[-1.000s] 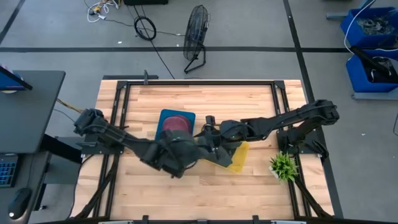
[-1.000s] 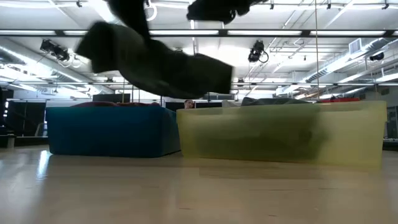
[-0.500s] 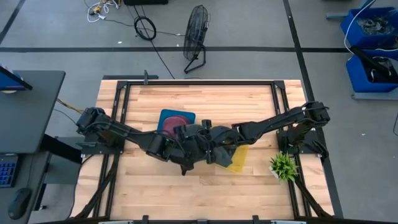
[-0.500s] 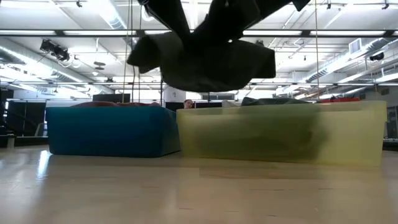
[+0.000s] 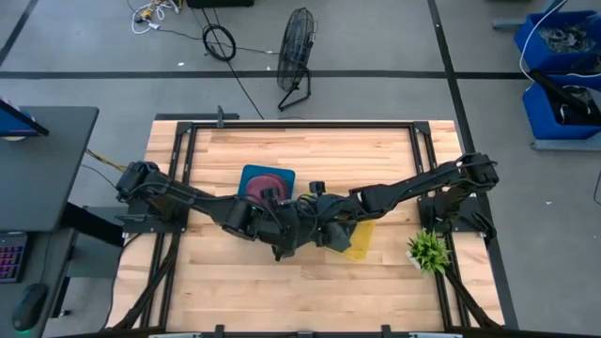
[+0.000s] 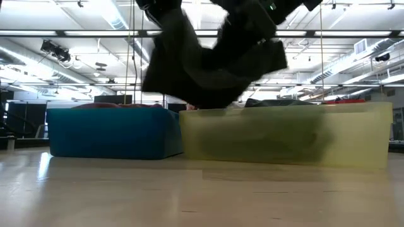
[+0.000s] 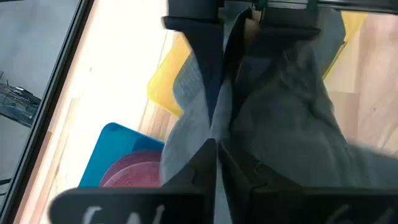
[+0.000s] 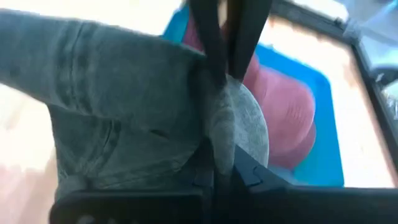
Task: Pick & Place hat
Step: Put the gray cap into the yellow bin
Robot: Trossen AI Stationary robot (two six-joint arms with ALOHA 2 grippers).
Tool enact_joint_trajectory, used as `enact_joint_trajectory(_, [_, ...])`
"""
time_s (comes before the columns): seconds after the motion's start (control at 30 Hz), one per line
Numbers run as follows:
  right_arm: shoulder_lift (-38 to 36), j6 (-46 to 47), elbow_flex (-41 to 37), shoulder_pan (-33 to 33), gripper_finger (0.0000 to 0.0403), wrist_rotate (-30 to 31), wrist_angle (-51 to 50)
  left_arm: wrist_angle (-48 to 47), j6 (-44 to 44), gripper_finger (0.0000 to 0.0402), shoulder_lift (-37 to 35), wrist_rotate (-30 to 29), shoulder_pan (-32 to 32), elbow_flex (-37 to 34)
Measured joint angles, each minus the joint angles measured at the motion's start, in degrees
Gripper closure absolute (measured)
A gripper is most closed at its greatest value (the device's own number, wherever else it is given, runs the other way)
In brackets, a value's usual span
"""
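Note:
A dark grey hat [image 6: 208,69] hangs in the air over the middle of the table, above the seam between a blue bin [image 6: 113,132] and a yellow bin [image 6: 284,135]. My left gripper [image 7: 217,146] and my right gripper [image 8: 221,155] meet nose to nose at the hat [image 5: 293,235], each shut on its cloth. A maroon hat [image 5: 263,186] lies in the blue bin [image 5: 252,174]. My left gripper pinches a bunched fold of the hat's cloth [image 7: 208,118] between its two fingers, coming from the table's left. The hat is lifted clear and droops below the fingers. My right gripper pinches a fold at the hat's rounded edge [image 8: 217,106] between its two fingers, coming from the table's right, directly opposite the left fingers [image 8: 208,37]. The cloth sags to one side below the hold, clear of the bins.
The yellow bin [image 5: 362,239] lies just right of the grippers, partly under my right arm. A small green plant [image 5: 429,252] stands near the right edge. Bare wood lies along the near and far sides.
My left gripper has carried the hat toward the table's right, to the middle, keeping it lifted. My right gripper has come down to meet it and has shut on the hat. The hat now hangs bunched between both grippers.

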Motion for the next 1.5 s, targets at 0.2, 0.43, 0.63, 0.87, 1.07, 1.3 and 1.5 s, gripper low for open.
enact_joint_trajectory(0.2, [-2.0,-2.8,-0.3,0.2,0.0393,2.5,-3.7,-1.5,0.0,0.032,0.0,-0.2,1.0,0.0])
enact_joint_trajectory(0.43, [-13.6,-14.7,-0.2,3.0,0.0397,8.3,-15.5,-9.3,-4.0,0.0266,-0.5,-1.5,1.1,0.1])
enact_joint_trajectory(0.63, [-25.9,-23.8,-0.1,4.5,0.0397,-2.6,-28.6,-20.3,-14.0,0.0261,-0.6,-6.3,1.2,0.1])
enact_joint_trajectory(0.87, [-28.1,-24.2,-4.7,4.4,0.0399,-6.8,-33.3,-25.2,-21.6,0.0265,-0.6,-7.9,1.2,0.1])
enact_joint_trajectory(1.07, [-26.7,-35.2,-18.4,2.0,0.0401,-3.7,-16.9,-25.0,-22.5,0.0266,-0.6,-8.0,1.3,0.1])
enact_joint_trajectory(1.3, [-25.6,-41.2,-30.8,-1.0,0.0401,-5.8,3.2,-24.9,-22.5,0.0266,-0.6,-8.0,1.5,0.1])
enact_joint_trajectory(1.5, [-23.0,-35.6,-35.5,-1.8,0.04,-10.4,10.0,-24.8,-22.8,0.0266,-0.6,-8.0,2.4,0.1])
